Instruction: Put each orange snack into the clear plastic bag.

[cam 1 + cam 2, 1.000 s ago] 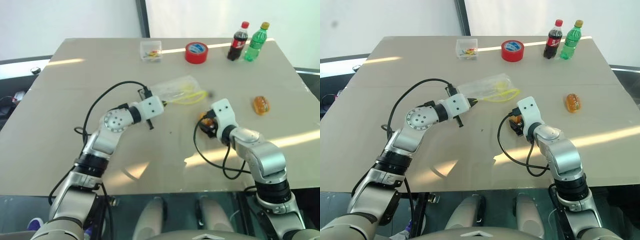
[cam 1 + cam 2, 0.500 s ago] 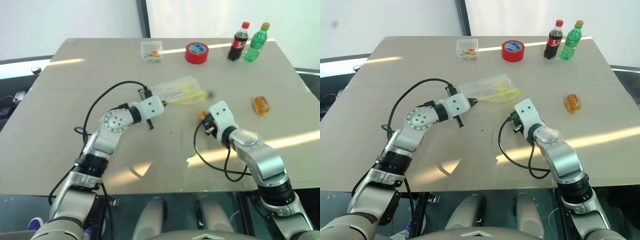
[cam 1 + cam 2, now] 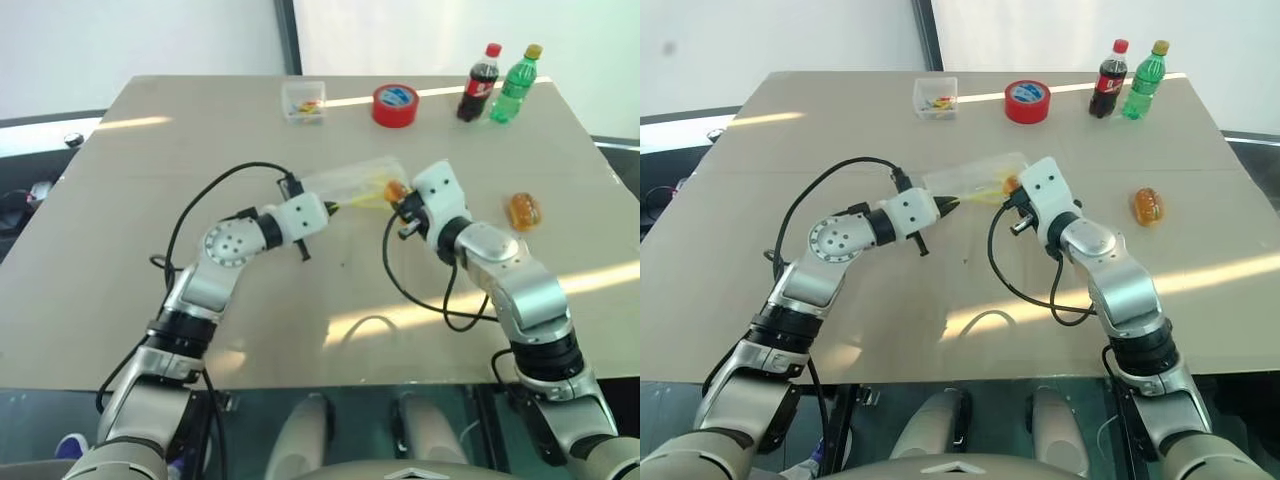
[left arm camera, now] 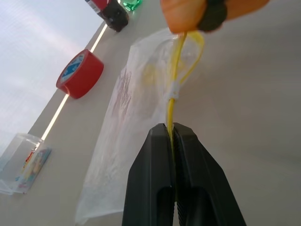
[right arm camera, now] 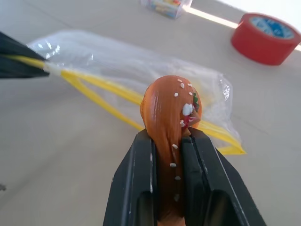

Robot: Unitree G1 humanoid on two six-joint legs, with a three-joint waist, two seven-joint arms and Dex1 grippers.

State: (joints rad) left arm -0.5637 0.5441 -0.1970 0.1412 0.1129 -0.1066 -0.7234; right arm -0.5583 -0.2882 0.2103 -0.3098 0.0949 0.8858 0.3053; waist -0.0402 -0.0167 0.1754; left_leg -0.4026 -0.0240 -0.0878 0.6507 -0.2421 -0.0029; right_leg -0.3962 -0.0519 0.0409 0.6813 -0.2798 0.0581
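One orange snack [image 5: 171, 117] is pinched in the right gripper [image 5: 169, 141] at the clear plastic bag [image 5: 122, 66], whose yellow strip the left gripper [image 4: 173, 132] clamps; next it probably needs pushing into the bag's mouth.

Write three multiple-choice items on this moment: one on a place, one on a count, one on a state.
1. Where does the loose orange snack bun lie?
A. inside the bag
B. on the table by the robot's right arm
C. beside the small box

2. How many bottles stand at the far edge?
A. one
B. two
C. three

3. What does the right gripper hold?
A. nothing
B. red tape roll
C. sesame-topped orange snack bun

Key: 1 B, it sits alone on the tan tabletop; 2 B, a cola bottle and a green bottle; 3 C, the fingers clamp it above the clear plastic bag.
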